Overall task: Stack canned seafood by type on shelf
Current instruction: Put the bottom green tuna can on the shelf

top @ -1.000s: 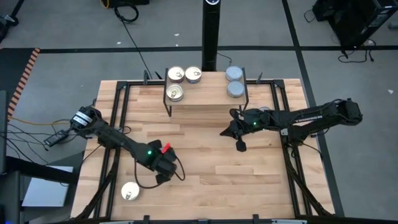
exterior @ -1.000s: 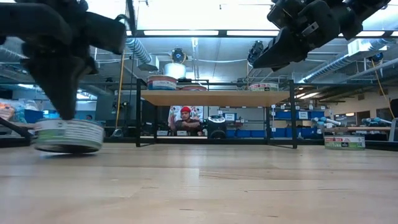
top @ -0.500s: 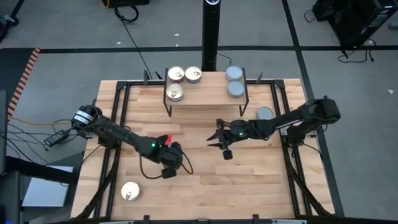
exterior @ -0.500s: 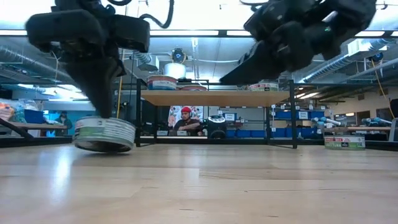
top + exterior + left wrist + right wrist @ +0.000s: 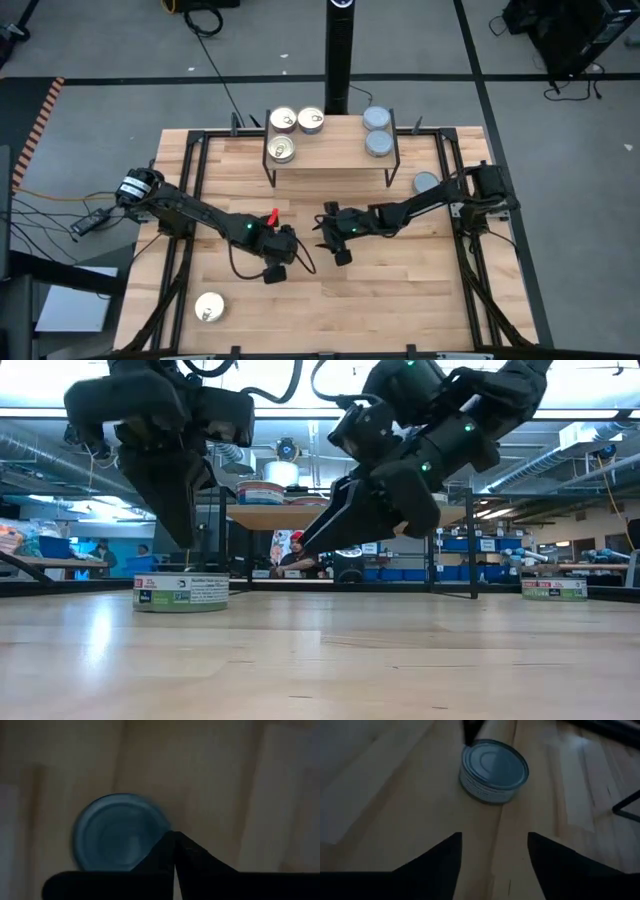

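Five flat round tins sit on the small light-wood shelf [image 5: 330,150], three gold-lidded [image 5: 283,120] left, two blue-grey [image 5: 377,118] right, none visibly stacked; blue-grey-lidded tin [image 5: 493,771] on table's right side, pale-lidded tin at lower left; left claw [image 5: 272,275] pressed together, right claw [image 5: 322,226] spread.

The table [image 5: 330,290] is pale wood in butcher-block strips, smooth with a soft sheen. The shelf [image 5: 330,158] at 12 o'clock has a matching light-wood top on thin black wire legs. On it, 3 gold-lidded tins [image 5: 284,120] look shiny metal, and 2 blue-grey tins [image 5: 377,118] look duller. The tin [image 5: 493,770] on the table's right side has a smooth, faintly glossy metal lid and a printed paper label. Both arms look matt black.
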Robot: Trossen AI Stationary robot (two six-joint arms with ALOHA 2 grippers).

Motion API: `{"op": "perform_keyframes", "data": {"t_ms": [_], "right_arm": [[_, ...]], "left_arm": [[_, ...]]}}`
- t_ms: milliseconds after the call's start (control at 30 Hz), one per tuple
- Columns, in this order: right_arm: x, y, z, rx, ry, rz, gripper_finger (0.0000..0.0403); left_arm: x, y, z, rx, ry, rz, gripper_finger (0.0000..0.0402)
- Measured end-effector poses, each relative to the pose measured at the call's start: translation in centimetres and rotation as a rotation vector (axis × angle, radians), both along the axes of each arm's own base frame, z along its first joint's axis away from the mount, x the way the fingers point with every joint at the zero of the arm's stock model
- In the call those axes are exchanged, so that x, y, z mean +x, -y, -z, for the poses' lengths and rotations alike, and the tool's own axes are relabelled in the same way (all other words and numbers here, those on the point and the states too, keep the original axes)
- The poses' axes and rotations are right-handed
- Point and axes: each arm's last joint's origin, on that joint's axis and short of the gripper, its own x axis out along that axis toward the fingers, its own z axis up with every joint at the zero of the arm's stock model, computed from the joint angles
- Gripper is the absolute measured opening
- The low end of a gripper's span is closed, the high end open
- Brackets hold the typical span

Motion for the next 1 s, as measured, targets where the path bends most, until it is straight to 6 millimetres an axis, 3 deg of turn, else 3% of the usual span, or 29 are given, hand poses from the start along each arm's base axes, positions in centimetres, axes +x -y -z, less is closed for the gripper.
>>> {"op": "perform_keyframes", "data": {"t_ms": [167, 300, 467, 633, 900, 1000], "right_arm": [[0.2, 0.1, 0.0, 0.001, -0.005, 0.006, 0.0254], [0.2, 0.1, 0.0, 0.001, -0.009, 0.005, 0.0251], [0.2, 0.1, 0.0, 0.001, -0.012, 0.006, 0.0243], [0.2, 0.1, 0.0, 0.001, -0.013, 0.006, 0.0237], [0.2, 0.2, 0.0, 0.001, -0.011, 0.007, 0.0231], [0.2, 0.2, 0.0, 0.001, -0.010, 0.006, 0.0230]], "left_arm": [[0.2, 0.4, -0.1, -0.024, 0.030, -0.008, 0.0073], [0.6, 0.7, 1.6, -0.013, -0.032, -0.032, 0.0120], [1.0, 0.9, 2.8, -0.025, -0.070, -0.050, 0.0136], [1.0, 0.7, 2.9, 0.017, -0.067, -0.071, 0.0120], [0.6, 0.4, 3.7, 0.102, -0.130, -0.066, 0.0031], [0.7, 0.5, 4.2, 0.109, -0.151, -0.050, 0.0014]]}}
